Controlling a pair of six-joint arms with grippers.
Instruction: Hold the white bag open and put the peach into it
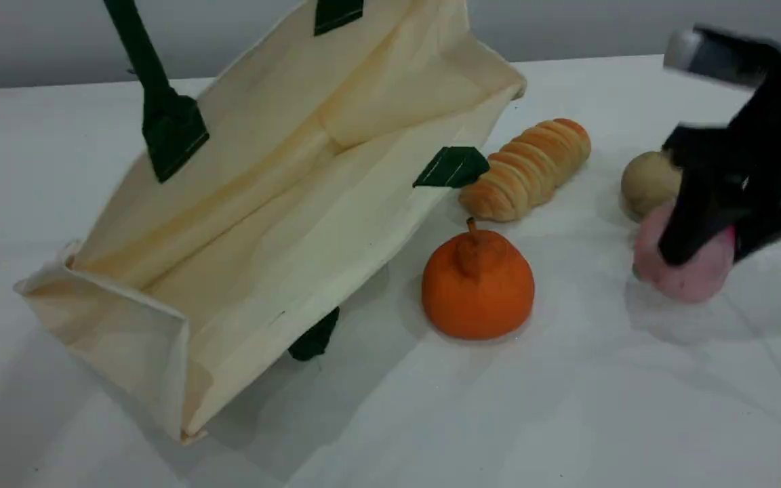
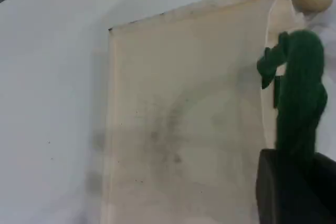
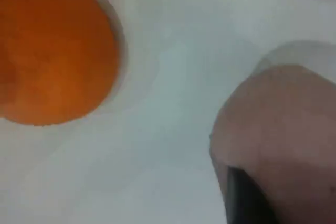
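The white bag (image 1: 282,203) lies tilted on the table with its mouth gaping toward the right. One dark green handle (image 1: 160,102) is pulled taut upward past the top edge. In the left wrist view my left gripper (image 2: 294,182) is shut on that green handle (image 2: 299,98), above the bag's side (image 2: 184,119). The pale pink peach (image 1: 695,278) rests on the table at the far right. My right gripper (image 1: 706,252) straddles it from above, its black fingers pressing both sides. In the right wrist view the peach (image 3: 283,124) fills the lower right against one fingertip (image 3: 247,198).
An orange stemmed fruit (image 1: 477,285) stands between the bag and the peach. A ridged bread roll (image 1: 529,169) lies behind it. A beige potato-like lump (image 1: 648,181) sits just behind the peach, close to my right gripper. The bag's second handle (image 1: 451,166) hangs at the mouth.
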